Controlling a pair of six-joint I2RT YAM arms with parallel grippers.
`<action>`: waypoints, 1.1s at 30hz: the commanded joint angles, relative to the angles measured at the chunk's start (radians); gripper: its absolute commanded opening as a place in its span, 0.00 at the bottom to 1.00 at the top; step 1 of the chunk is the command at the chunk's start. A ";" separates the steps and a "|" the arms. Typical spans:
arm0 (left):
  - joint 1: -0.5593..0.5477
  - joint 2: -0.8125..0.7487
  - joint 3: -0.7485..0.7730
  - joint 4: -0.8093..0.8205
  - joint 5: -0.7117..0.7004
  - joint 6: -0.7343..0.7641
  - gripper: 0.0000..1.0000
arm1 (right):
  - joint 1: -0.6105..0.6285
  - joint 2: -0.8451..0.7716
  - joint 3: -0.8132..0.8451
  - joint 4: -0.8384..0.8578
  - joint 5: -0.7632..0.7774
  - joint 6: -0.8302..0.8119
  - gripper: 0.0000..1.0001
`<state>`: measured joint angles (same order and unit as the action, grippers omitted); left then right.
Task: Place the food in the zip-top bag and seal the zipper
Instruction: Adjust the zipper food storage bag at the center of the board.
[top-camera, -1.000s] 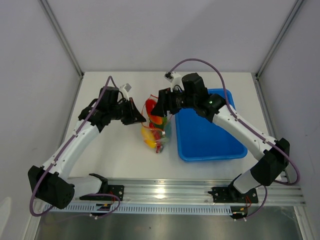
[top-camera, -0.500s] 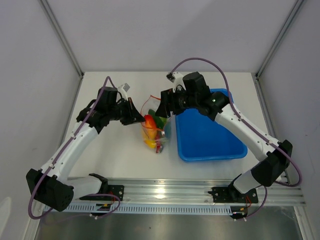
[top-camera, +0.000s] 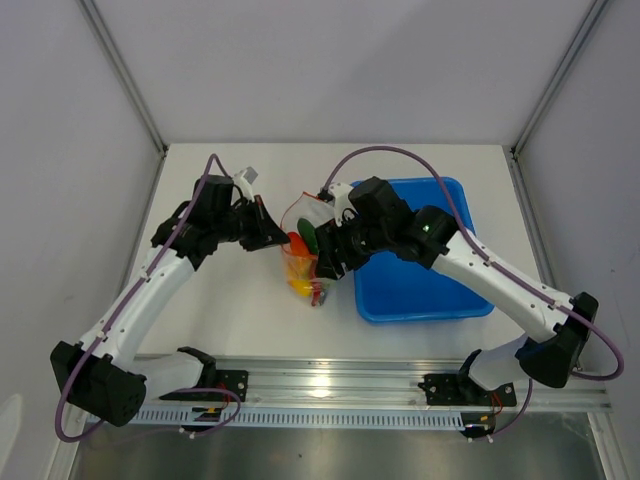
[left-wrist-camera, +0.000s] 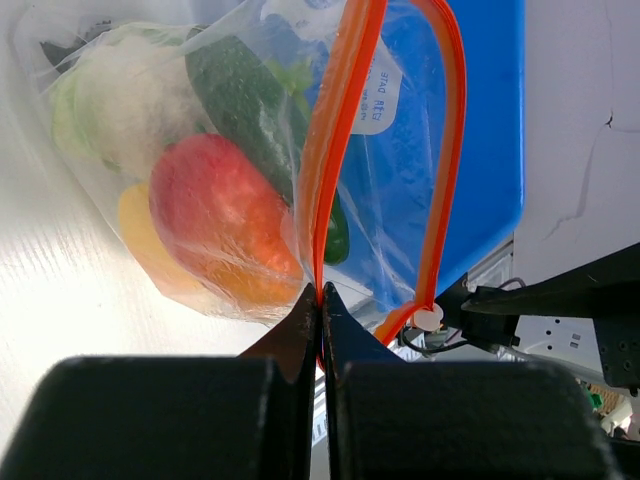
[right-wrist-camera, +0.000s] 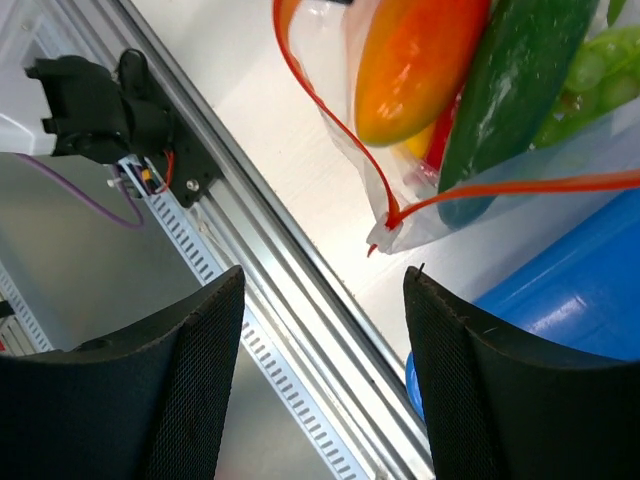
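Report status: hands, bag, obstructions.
Left hand shut on zipper. Right hand open, empty, beside zip-top bag. Food bagged, mouth unsealed. Blue tray alongside bag.

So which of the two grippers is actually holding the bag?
The left gripper: it is pinched shut on the red-orange zipper, while the right gripper stands open, gripping nothing.

Two white arms with black joints
Left arm (top-camera: 150, 285) and right arm (top-camera: 500, 278) carry purple cables (top-camera: 400, 150) behind the wrists; right gripper (right-wrist-camera: 323, 280) has black, mesh-textured fingers (right-wrist-camera: 190, 400).
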<state>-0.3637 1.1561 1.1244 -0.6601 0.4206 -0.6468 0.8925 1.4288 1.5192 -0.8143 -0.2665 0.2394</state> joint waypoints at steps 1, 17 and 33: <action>0.002 -0.015 0.006 0.031 0.007 -0.004 0.00 | 0.006 0.002 -0.011 -0.016 0.061 0.017 0.66; -0.009 -0.022 -0.006 0.048 0.015 -0.020 0.01 | 0.014 0.176 -0.010 0.105 0.159 -0.032 0.43; 0.006 0.004 0.061 -0.028 -0.078 0.010 0.09 | 0.014 0.122 0.099 0.055 0.150 -0.190 0.00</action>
<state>-0.3679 1.1576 1.1072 -0.6590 0.3908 -0.6529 0.9020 1.6154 1.5276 -0.7589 -0.0986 0.1017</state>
